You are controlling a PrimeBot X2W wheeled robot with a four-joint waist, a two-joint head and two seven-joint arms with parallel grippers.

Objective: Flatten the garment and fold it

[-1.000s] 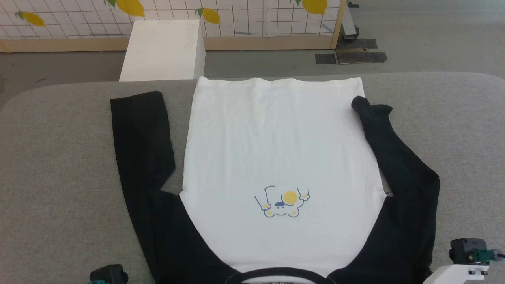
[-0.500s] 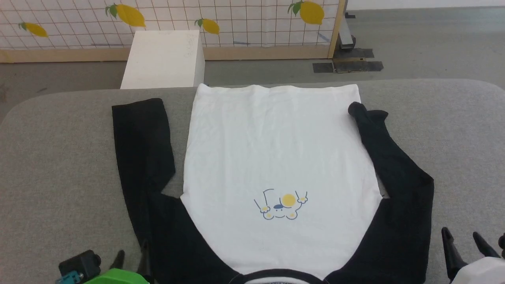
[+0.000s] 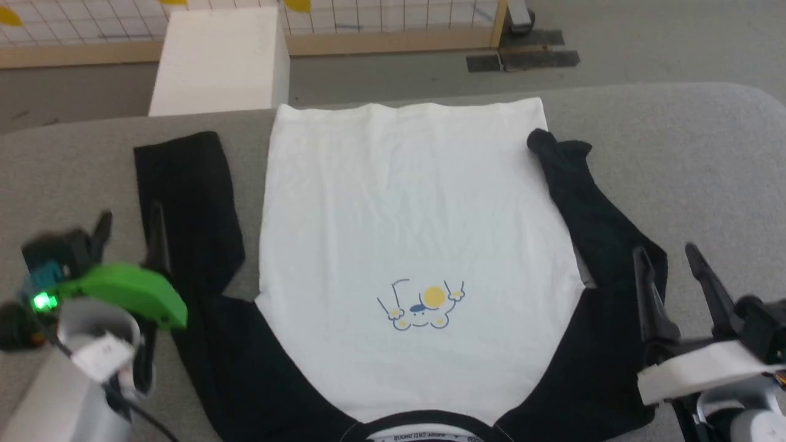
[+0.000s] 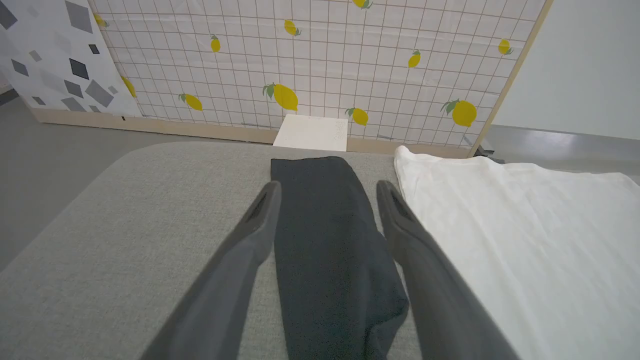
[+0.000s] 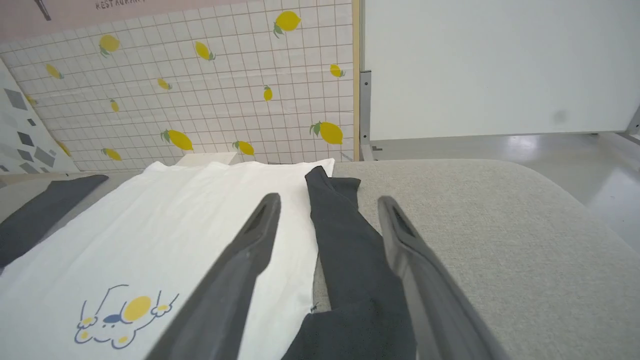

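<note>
At 9 o'clock in the head view the left gripper (image 3: 130,220) stands with its two long dark fingers spread wide and gripping nothing, behind a bright green housing with a lit green dot. In the left wrist view those fingers (image 4: 250,235) flank the left sleeve (image 3: 184,184), a flat black strip with a square cuff that points to 12 o'clock. Whether the tips touch the cloth I cannot tell.

The garment (image 3: 405,215) lies spread at the centre of the table (image 3: 706,153), a grey, felt-like padded top with rounded corners. The collar (image 3: 424,422) is at 6 o'clock and the straight hem at 12 o'clock. Its white body is soft knit, nearly flat, with fine creases running through it. The shoulders are black and curve up from the collar in two arcs. A small cartoon print (image 3: 422,305), blue line work with a yellow disc and yellow spots, sits low on the white panel, toward 6 o'clock.

At 2 o'clock from the print the right sleeve (image 3: 583,202) lies along the body's edge, rumpled, its cuff bunched into a knot touching the white cloth near the hem.

At 4 o'clock the right gripper (image 3: 665,252) has its jaws wide apart too, with nothing in them. Its inner finger is over the black shoulder cloth and its outer finger over bare table.

Beyond the table, at 11 o'clock, a plain white block (image 3: 218,61) stands on the grey floor, in front of a gridded screen (image 4: 320,60) printed with lemons and framed in pale wood
</note>
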